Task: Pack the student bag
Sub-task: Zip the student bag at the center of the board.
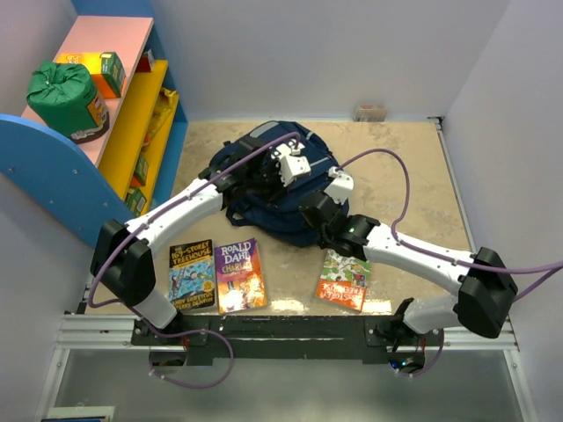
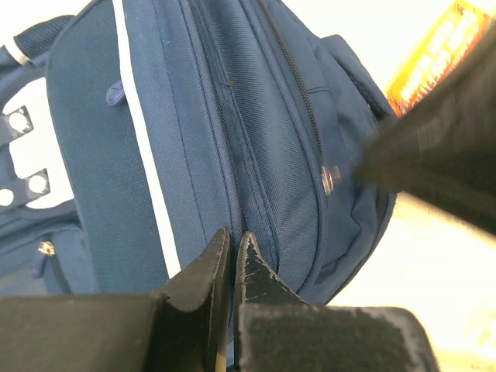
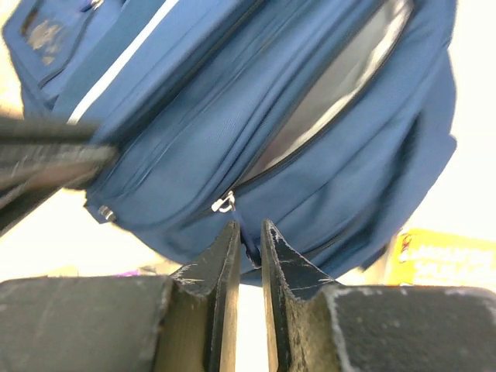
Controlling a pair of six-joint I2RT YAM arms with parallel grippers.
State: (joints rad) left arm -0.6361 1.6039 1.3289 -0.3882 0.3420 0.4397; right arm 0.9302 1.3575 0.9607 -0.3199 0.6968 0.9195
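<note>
Navy-blue fabric student bag lies at the middle of the beige speckled table top, with both arms reaching onto it. Left gripper: fingers drawn together, tips set against the bag's side panel, right of the white stripe; whether any cloth is caught between them cannot be told. Right gripper: fingers nearly together, clamped on a small blue piece at the bag's edge, just below the silver zip slider. Above that slider one zip stands parted, showing grey lining. Near the arm bases lie a blue-and-yellow book, just beside it an orange book, and, apart, a red-and-green book. On the pink shelf at far left sits a green drawstring sack.
</note>
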